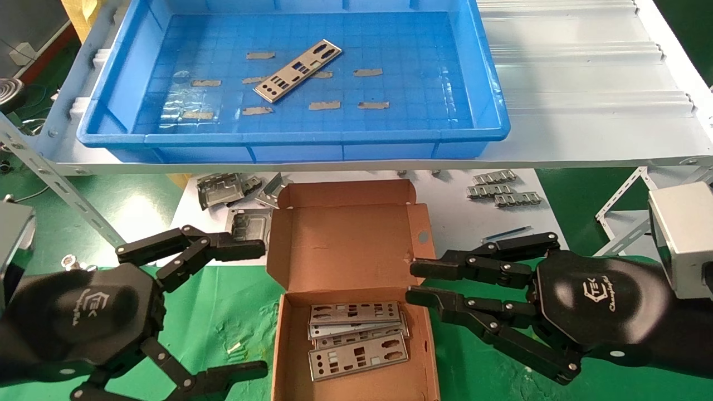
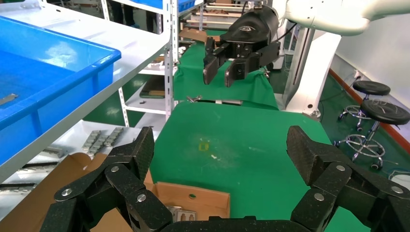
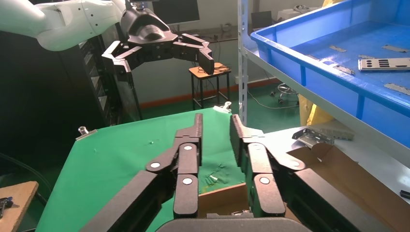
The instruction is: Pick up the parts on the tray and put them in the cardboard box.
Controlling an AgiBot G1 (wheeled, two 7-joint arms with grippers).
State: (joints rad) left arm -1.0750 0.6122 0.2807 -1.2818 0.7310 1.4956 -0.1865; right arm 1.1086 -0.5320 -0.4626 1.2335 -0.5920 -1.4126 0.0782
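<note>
Lying slantwise on the tray's [image 1: 490, 111] blue floor behind the cardboard box [image 1: 345, 250], one silver part [image 1: 298, 70] sat among tan tape strips [image 1: 324, 105]. Several more plates [image 1: 358, 340] were stacked inside the box. Left pincer [image 1: 262, 306] gaped wide beside the box; right pincer [image 1: 411, 283] hung narrowly parted, empty. Grey brackets [image 1: 504, 189] lay behind, partly under the shelf.

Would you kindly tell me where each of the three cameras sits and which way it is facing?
Head view: from the robot's head, looking forward and down on the blue tray, the cardboard box, the left gripper and the right gripper.
Left wrist view: from the left arm, looking across the green mat past its own open fingers to the right gripper.
Right wrist view: from the right arm, facing the left gripper.
Shared: all three show the tray and box.
</note>
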